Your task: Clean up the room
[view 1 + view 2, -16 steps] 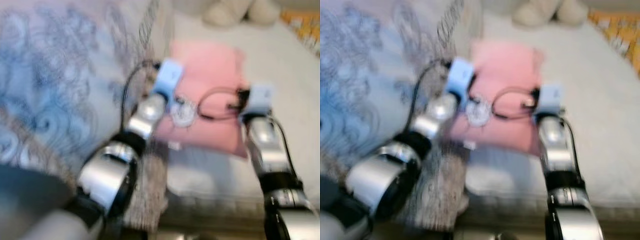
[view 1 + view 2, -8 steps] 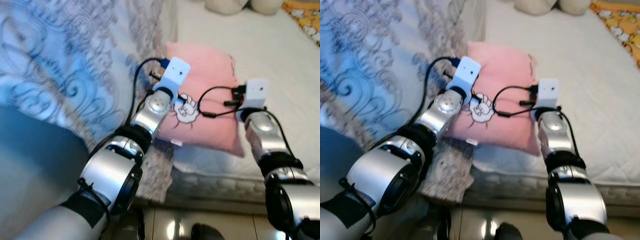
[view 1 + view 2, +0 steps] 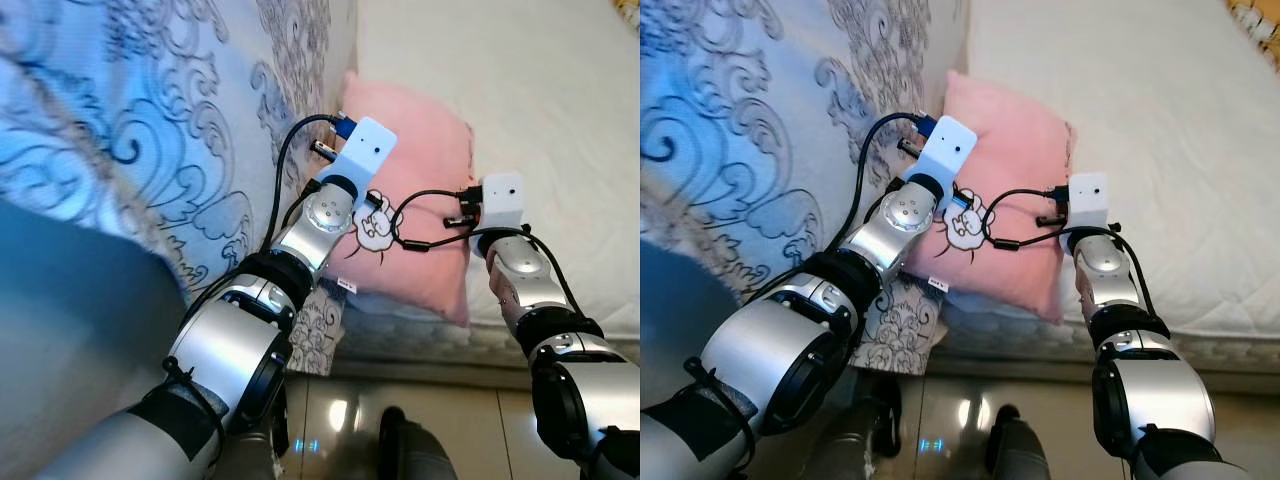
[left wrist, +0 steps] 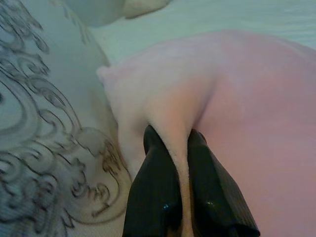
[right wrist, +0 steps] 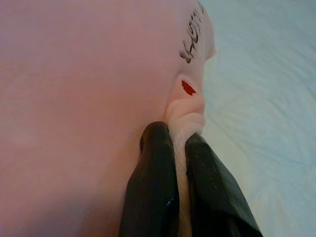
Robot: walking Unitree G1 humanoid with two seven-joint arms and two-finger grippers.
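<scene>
Since half a second ago, the head camera has tipped down, so more shiny floor (image 3: 450,410) is seen at 6 o'clock and the soft toys at 12 o'clock are gone from the picture. Both arms have stayed on the pink pillow (image 3: 1015,170), and the pillow has been lowered toward the white bed (image 3: 1160,130).

The pillow is held near the edge of the bed, with its top corner at 12 o'clock and its lower edge hanging past the mattress side. A cartoon picture of a small white animal (image 3: 965,222) is printed on its front. A small white tag (image 3: 341,285) hangs from its lower edge. In the right wrist view, dark writing (image 5: 191,37) and a small red mark (image 5: 187,88) are seen on the pillow, but the words cannot be read.

The left gripper (image 4: 175,148) is clamped on a fold of the pillow at its 9 o'clock side, next to the blue and white swirly blanket (image 3: 130,130). The right gripper (image 5: 173,143) is clamped on a pinch of cloth at the pillow's 3 o'clock edge, beside the white sheet. The cloth is squeezed tight between the black fingers (image 5: 153,182) of each gripper.
</scene>
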